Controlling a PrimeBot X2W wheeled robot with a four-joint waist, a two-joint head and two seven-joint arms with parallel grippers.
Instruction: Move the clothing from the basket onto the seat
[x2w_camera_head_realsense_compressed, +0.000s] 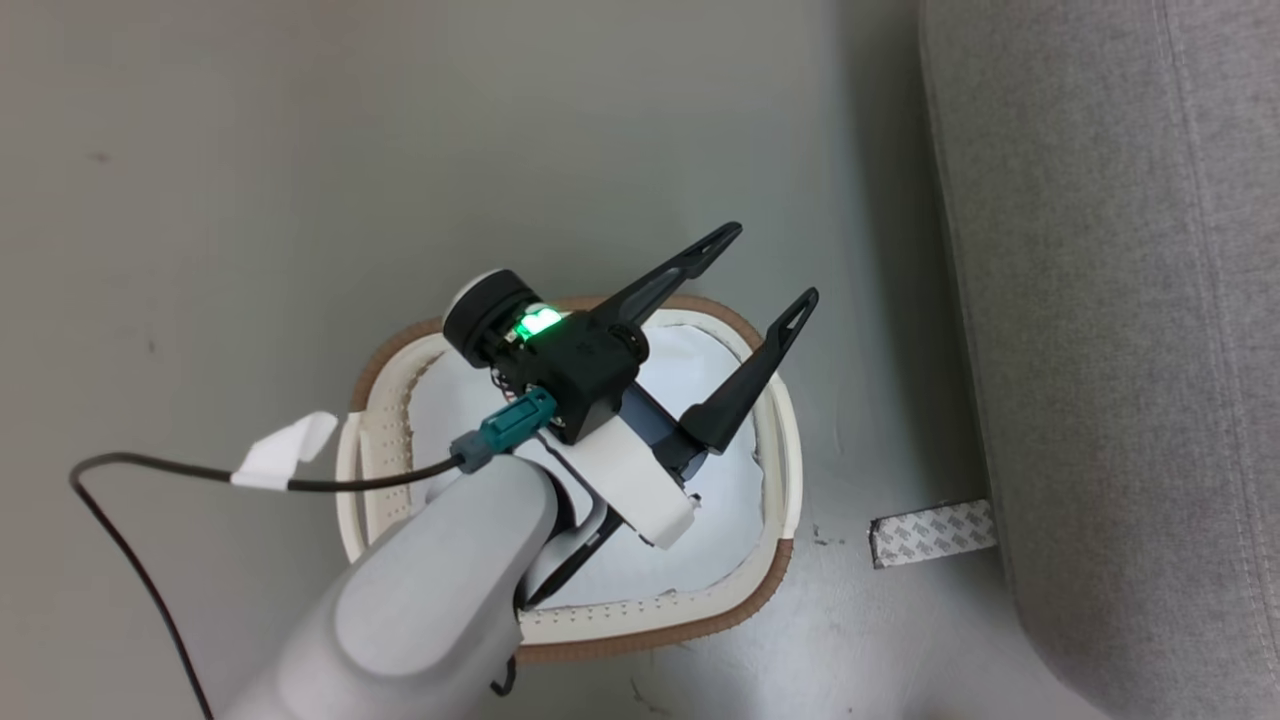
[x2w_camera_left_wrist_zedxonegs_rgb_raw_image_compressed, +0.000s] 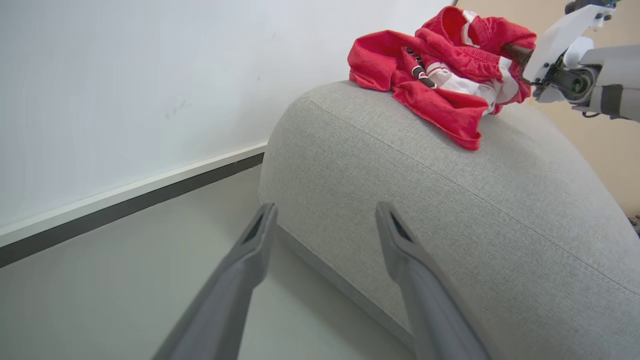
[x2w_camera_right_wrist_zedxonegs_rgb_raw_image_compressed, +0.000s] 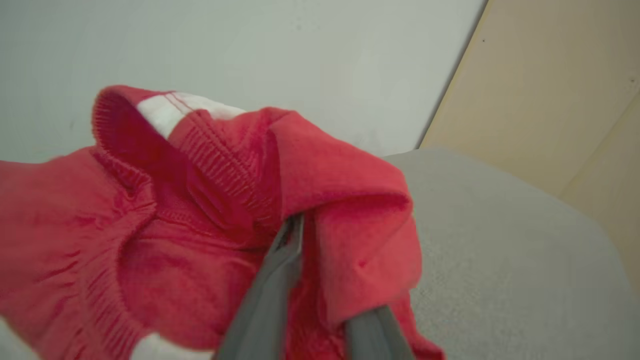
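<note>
**Red clothing on sofa, right gripper clamped on it, left gripper open over basket**

Red clothing (x2w_camera_left_wrist_zedxonegs_rgb_raw_image_compressed: 450, 75), with white trim and dark lettering, lies bunched on the rounded top of the grey sofa (x2w_camera_left_wrist_zedxonegs_rgb_raw_image_compressed: 450, 210), near its corner. Right gripper (x2w_camera_right_wrist_zedxonegs_rgb_raw_image_compressed: 336, 266) is at the pile. Its fingers are close together with a fold of red fabric pinched between them, and one fingertip is buried under the fold. Part of the garment's ribbed edge stands up by the gripper.

Left gripper (x2w_camera_head_realsense_compressed: 772, 264) is above the laundry basket (x2w_camera_head_realsense_compressed: 640, 640), fingers spread wide apart and holding nothing, pointing toward the sofa. The basket sits on the floor just beside the sofa base and has plain white fabric (x2w_camera_head_realsense_compressed: 720, 540) in it. A black cable (x2w_camera_head_realsense_compressed: 350, 483) with a white tag (x2w_camera_head_realsense_compressed: 285, 450) runs off the left wrist. A tape strip (x2w_camera_head_realsense_compressed: 932, 533) is on the floor, touching the sofa edge.
</note>
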